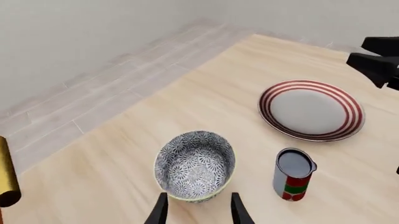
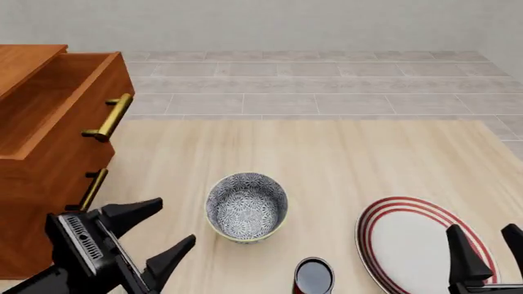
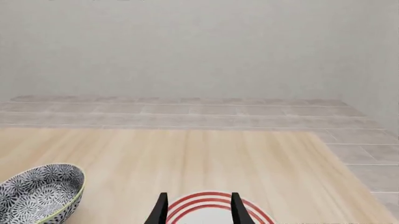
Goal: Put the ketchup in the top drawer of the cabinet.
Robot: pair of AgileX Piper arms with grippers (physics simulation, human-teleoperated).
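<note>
So the ketchup [image 1: 294, 174] stands upright on the worktop [image 2: 343, 153], just beside the bowl [image 2: 246, 206] and near the striped plate [image 2: 408, 239], at the near edge of the front view. Nobody's holding it. The left hand [image 2: 155, 239] is wide open and empty, hovering in front of the cabinet [image 2: 41, 202] with the bowl just ahead of its fingers. The right hand [image 2: 482, 248] is open too, over the plate.

The top drawer [image 2: 49, 110] is already pulled out, so the next job looks like grabbing the bottle.

What could go wrong, as I see it:
- The bottle is tall and narrow. A finger that clips it on the way in could tip it and send it rolling.
- The bowl sits straight ahead of the left hand, beside the bottle, so a reach across could shove the bowl into it.
- Carrying it over, the drawer front and its brass handle [image 2: 109, 116] stick out. Come in too low and the bottle bangs the edge.
- Both arms are close, so they could bump if they go at once.
</note>
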